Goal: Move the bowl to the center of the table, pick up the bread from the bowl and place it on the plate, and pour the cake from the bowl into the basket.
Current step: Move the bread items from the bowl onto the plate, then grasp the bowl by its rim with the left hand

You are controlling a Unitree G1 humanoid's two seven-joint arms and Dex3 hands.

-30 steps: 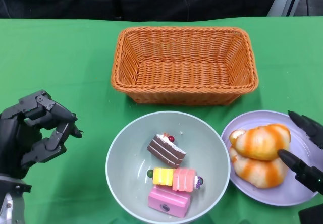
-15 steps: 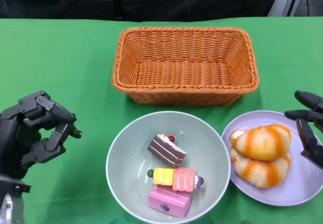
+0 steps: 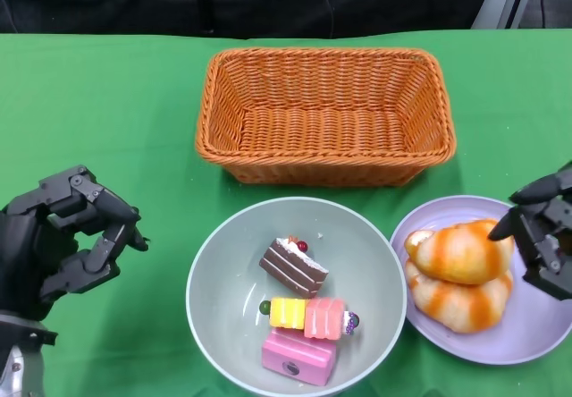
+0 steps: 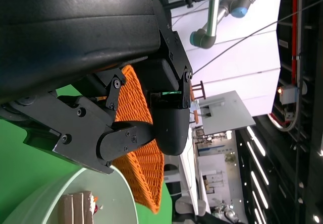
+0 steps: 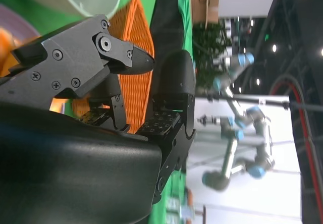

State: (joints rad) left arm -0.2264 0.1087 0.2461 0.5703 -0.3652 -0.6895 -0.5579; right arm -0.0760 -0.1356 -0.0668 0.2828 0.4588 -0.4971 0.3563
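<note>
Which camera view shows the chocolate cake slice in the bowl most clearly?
The head view shows it best: the chocolate cake slice lies whole inside the bowl, seen from above. The left wrist view shows only part of it at the picture's edge. The right wrist view shows a piece of the bowl's rim but not the slice.

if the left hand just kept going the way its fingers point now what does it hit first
Most likely the rim of the bowl. The left hand holds nothing, its fingers pointing across bare green cloth toward the bowl. Its height above the table is unclear, so it might pass over the rim.
</note>
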